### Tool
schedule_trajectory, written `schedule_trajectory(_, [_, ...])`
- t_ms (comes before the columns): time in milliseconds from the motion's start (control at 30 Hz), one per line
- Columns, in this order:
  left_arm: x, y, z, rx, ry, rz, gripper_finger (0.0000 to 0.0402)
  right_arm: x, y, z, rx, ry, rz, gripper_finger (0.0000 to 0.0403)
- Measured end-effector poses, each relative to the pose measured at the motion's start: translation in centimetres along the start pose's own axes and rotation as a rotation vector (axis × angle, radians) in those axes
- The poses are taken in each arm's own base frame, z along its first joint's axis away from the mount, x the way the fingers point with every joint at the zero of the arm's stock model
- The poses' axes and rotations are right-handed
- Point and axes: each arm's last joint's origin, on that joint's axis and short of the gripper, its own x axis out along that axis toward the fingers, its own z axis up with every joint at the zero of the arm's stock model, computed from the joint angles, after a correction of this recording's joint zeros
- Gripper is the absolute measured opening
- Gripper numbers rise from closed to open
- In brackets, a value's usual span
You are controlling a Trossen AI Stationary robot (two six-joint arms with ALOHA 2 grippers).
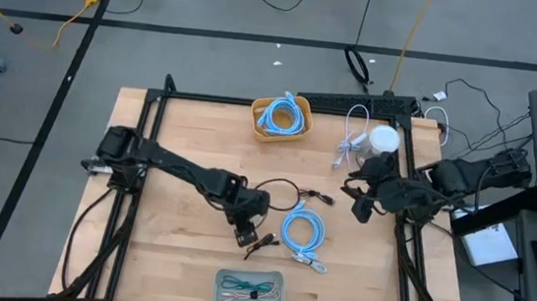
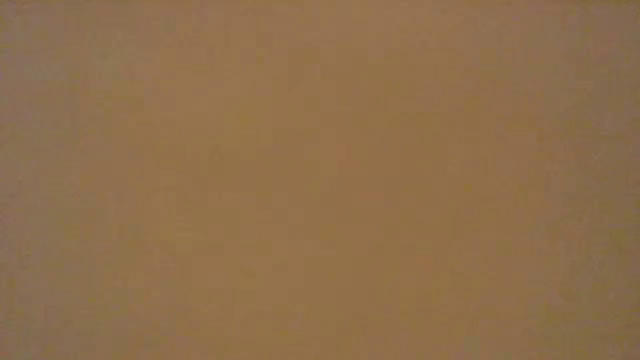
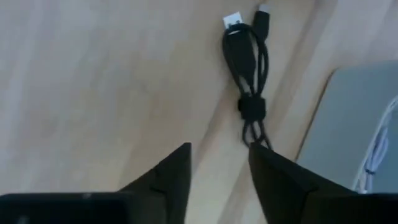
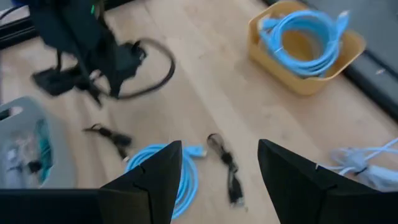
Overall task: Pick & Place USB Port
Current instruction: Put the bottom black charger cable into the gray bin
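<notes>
The left gripper hovers low over the table, its fingers spread with a clear gap and nothing between them. Just ahead of it lies the small black cable, bundled with a tie around its middle, its silver plug end pointing away; the fingertips are close to the bundle's near end but apart from it. The left wrist view alone shows this tie and plug. From above, the same cable is only a dark squiggle beside the left gripper, between it and the grey tray at the table's front edge.

The right gripper is held above the table's right side, fingers wide apart and empty. Its wrist view shows a coiled blue cable, another short black cable, and a yellow bin holding a blue coil. The high view adds white cables near the back right. The low view shows only a plain tan blur.
</notes>
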Motion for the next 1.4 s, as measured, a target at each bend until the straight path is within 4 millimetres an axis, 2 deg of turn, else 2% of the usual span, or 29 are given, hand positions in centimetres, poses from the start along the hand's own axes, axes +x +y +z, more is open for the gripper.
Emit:
schedule_trajectory(167, [0.2, -1.8, 1.0, 0.021, -0.041, -0.075, 0.0235, 0.9, 0.8, 0.2, -0.03, -0.038, -0.051, 0.0203])
schedule_trajectory(300, [-0.2, -3.0, 1.3, 0.07, -0.116, -0.053, 0.0267, 1.7, 1.5, 0.8, -0.064, -0.099, -0.07, 0.0201])
schedule_trajectory(500, [0.8, -2.8, 1.1, 0.148, -0.13, 0.029, 0.0252, 3.2, 2.1, 1.7, -0.017, -0.211, -0.027, 0.0199])
schedule_trajectory(700, [3.8, -2.9, -0.2, 0.248, -0.066, 0.12, 0.022, 3.8, 2.3, 1.6, 0.013, -0.224, 0.009, 0.02])
schedule_trajectory(833, [5.0, -3.2, -1.0, 0.283, -0.04, 0.153, 0.0215, 4.2, 2.2, 1.3, 0.011, -0.215, 0.003, 0.0199])
schedule_trajectory(967, [5.2, -3.8, -1.1, 0.295, -0.063, 0.133, 0.0225, 4.2, 2.2, 1.3, 0.013, -0.219, 0.003, 0.0198])
schedule_trajectory(1233, [5.0, -3.6, -1.1, 0.251, -0.043, 0.119, 0.0234, 4.2, 2.2, 1.5, 0.025, -0.227, 0.003, 0.0198])
schedule_trajectory(1400, [4.6, -4.6, -0.8, 0.254, -0.073, 0.086, 0.0234, 4.2, 2.3, 1.6, 0.032, -0.242, 0.012, 0.0198])
